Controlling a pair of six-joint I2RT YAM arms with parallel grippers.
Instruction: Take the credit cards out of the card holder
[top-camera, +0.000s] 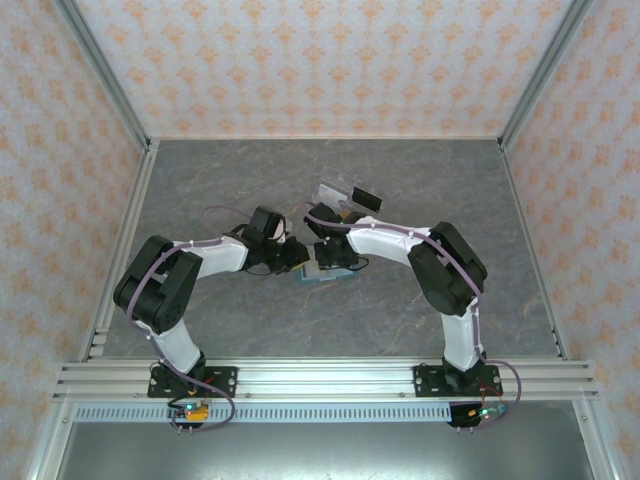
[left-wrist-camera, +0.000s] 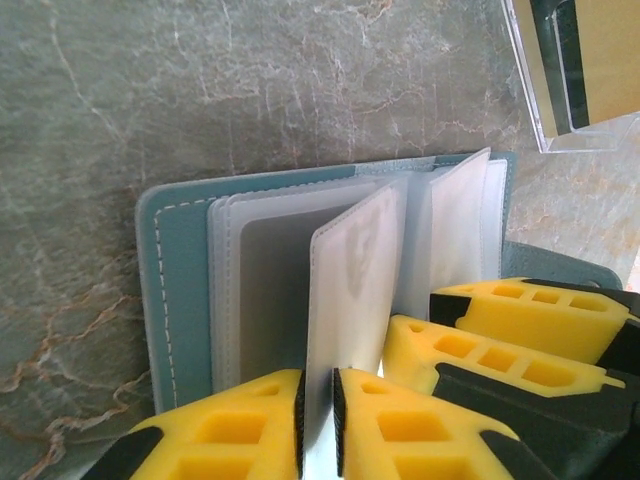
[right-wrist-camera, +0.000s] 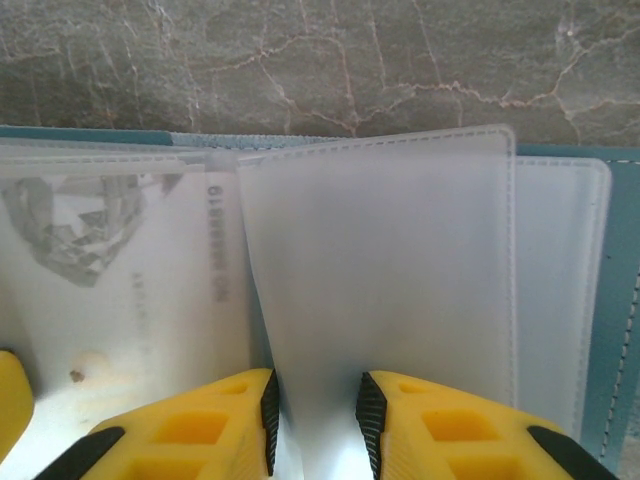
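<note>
The teal card holder (top-camera: 318, 277) lies open on the table, its cover (left-wrist-camera: 180, 260) flat and its frosted sleeves fanned up. My left gripper (left-wrist-camera: 318, 420) (top-camera: 303, 258) is slightly open around the lower edge of one upright sleeve (left-wrist-camera: 355, 280), through which a faint card pattern shows. My right gripper (right-wrist-camera: 315, 420) (top-camera: 322, 252) meets it from the other side, its jaws part open around a blank, bowed sleeve (right-wrist-camera: 380, 270). Left of that sleeve, a credit card (right-wrist-camera: 110, 270) with printed digits sits inside another sleeve. The right fingers (left-wrist-camera: 480, 355) are close beside the left ones.
A clear plastic piece (top-camera: 340, 192) (left-wrist-camera: 585, 70) holding dark and tan cards lies just behind the holder. Both arms bend inward over the grey marble table (top-camera: 200, 180). Patterned walls and metal rails (top-camera: 320, 375) bound the space.
</note>
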